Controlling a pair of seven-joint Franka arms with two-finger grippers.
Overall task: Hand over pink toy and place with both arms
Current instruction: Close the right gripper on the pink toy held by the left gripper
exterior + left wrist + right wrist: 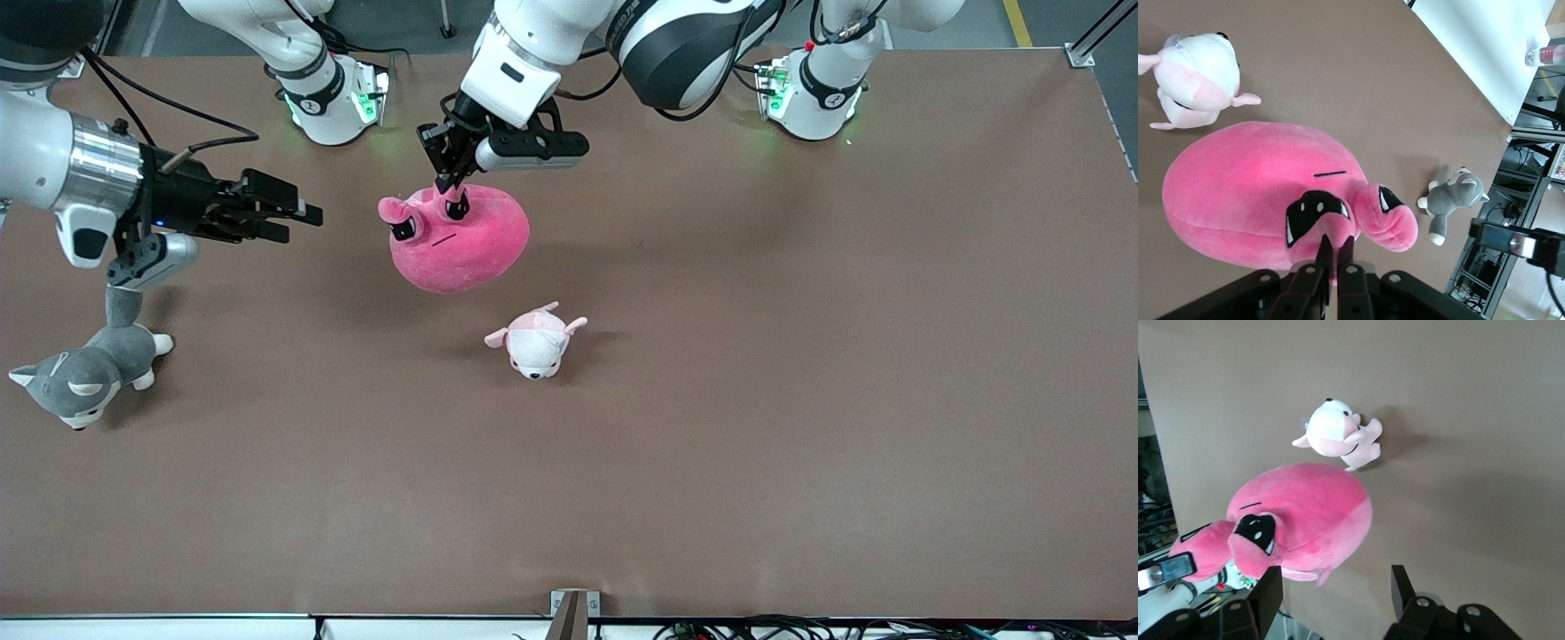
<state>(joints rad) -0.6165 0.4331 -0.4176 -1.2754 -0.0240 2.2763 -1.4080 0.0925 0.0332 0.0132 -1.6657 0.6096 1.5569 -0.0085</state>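
Note:
The pink toy [462,244] is a big hot-pink plush with black angry eyes. It hangs above the table from my left gripper [447,182], which is shut on the bump above one of its eyes. The left wrist view shows the toy [1251,180] pinched between the closed fingers of the left gripper [1336,250]. My right gripper [302,218] is open and empty, level with the toy and apart from it, toward the right arm's end of the table. In the right wrist view the toy [1311,513] lies ahead of the right gripper [1335,581].
A small pale pink-and-white plush puppy [536,342] lies on the brown table [800,400], nearer the front camera than the pink toy. A grey plush husky [89,373] lies under the right arm, at that arm's end of the table.

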